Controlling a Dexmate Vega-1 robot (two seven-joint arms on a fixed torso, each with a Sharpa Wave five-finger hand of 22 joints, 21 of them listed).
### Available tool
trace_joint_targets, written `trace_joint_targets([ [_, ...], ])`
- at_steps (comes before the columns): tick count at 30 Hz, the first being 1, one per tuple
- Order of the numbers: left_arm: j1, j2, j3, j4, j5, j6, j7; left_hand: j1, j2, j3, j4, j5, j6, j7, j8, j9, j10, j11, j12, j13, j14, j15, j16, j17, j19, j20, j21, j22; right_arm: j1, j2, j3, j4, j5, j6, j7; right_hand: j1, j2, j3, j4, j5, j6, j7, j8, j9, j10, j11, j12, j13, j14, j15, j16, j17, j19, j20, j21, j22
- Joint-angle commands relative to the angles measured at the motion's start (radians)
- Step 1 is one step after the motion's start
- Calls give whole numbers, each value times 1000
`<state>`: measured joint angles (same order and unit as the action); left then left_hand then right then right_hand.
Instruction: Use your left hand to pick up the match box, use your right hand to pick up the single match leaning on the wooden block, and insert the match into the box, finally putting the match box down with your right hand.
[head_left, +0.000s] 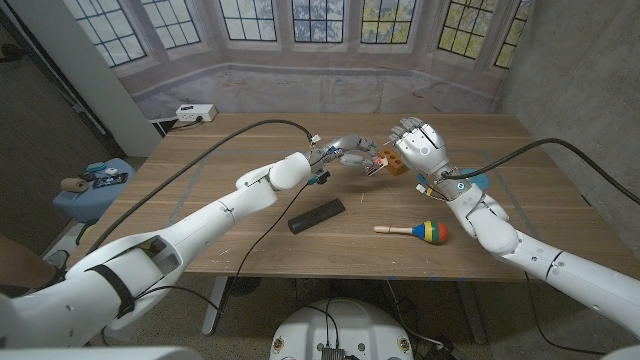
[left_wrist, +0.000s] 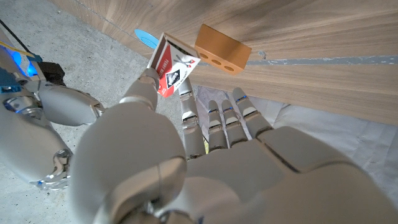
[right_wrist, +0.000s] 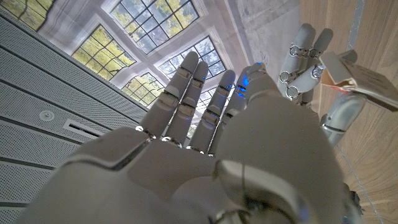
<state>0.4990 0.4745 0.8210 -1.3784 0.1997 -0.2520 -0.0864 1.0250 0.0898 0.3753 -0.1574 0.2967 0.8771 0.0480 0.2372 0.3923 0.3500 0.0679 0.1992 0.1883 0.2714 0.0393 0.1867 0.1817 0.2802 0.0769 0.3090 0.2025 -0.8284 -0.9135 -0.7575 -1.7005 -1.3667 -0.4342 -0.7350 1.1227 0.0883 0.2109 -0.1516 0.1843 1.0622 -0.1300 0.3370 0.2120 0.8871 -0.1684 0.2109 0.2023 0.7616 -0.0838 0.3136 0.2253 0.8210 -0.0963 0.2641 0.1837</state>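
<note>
Progress stands at roughly the first or second stage: the small red-and-white cardboard match box (left_wrist: 173, 70) is lifted off the long wooden table (head_left: 250, 235) and is pinched between the thumb and a finger of the white left hand (head_left: 350, 152), the other fingers lying stretched out beside it in the left wrist view. The white right hand (head_left: 421, 140) is raised just beside the box with its thumb and index finger pinched together. The single match cannot be made out in any view, so whether it is still leaning on the small orange-brown wooden block with round holes (head_left: 392, 160) cannot be told; the block sits on the table between the two hands, just beyond the box. Whether the match pickup is done cannot be told either, but it is judged that the insertion and the final set-down by the right hand are still to be done.

The box is seen as a flat rectangular sleeve, red on its broad face with a white panel bearing a dark printed emblem. In the right wrist view one pale end of it is turned outward beside the left hand's fingers. Nearer the robot, a dark rectangular bar (head_left: 316, 215) and a multicoloured wooden maraca (head_left: 418, 232) lie on the table, well apart from the box.
</note>
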Motion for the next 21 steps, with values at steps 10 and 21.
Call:
trace_joint_targets([
  [10, 5, 4, -3, -15, 0, 6, -11, -8, 4, 10, 2, 5, 4, -3, 5, 7, 1, -2, 2, 4, -5, 1, 2, 3, -2, -2, -4, 1, 18, -38, 9, 16, -14, 60, 18, 5, 11, -6, 3, -2, 11, -2, 4, 5, 7, -3, -3, 6, 8, -148, -3, 5, 2, -68, 3, 4],
  [21, 0, 2, -2, -15, 3, 10, -16, -9, 4, 12, 1, 5, 5, -2, 5, 7, 1, -2, 2, 4, -5, 0, 3, 3, -2, -2, -4, 2, 19, -45, 11, 30, -11, 70, 19, 6, 11, -8, 2, -1, 12, -2, 4, 5, 4, -3, -4, 6, 8, -148, -5, 5, -1, -70, 2, 4],
])
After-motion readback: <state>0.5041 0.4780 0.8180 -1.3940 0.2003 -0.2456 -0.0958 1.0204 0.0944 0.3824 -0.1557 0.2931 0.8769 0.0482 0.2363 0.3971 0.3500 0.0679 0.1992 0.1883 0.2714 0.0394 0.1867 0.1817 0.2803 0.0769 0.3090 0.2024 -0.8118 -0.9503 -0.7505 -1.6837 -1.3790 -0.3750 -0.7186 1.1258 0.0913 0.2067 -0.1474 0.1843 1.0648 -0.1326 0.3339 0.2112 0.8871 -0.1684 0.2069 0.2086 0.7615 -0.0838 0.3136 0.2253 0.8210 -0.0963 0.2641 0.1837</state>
